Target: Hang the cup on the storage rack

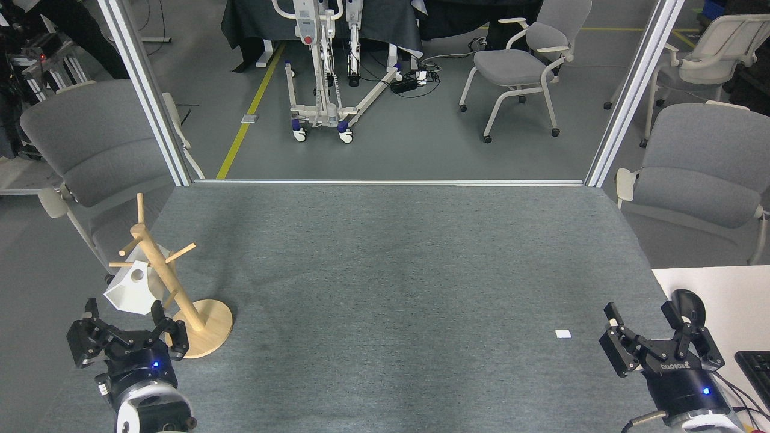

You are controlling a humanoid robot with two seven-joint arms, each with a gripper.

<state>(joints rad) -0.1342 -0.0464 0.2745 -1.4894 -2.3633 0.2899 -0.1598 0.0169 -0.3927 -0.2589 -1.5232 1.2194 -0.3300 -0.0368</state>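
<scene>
Head view, looking forward and down over a grey felt-covered table point(397, 270). At the near left stands the storage rack point(159, 282), a light wooden mug tree on a round disc base, its central post leaning left with thin pegs angled outward. The cup point(129, 291), small, white and faceted, hangs tilted against the rack's left side; a round hole shows in its flat tab handle, close under a peg, though whether a peg passes through that hole cannot be made out.

Just below the cup, the left gripper point(123, 337) has its dark fingers spread apart and grips nothing; the cup sits just above the fingertips, apparently clear of them. At the near right, well apart from the rack, the right gripper point(659, 349) is also spread wide and empty. A small white tag point(563, 334) lies on the felt near it, and a white desk point(722, 288) with a keyboard corner point(757, 368) sits at the right edge.

Judging by its looks, the cup is light, rigid and smooth, probably breakable if dropped, and its angular flat sides offer the surest hold; the pierced tab should be left free for the peg. The rack seems light enough to tip if nudged.

Small white lettering, upside down, marks the right gripper's body, too small to read with confidence.
</scene>
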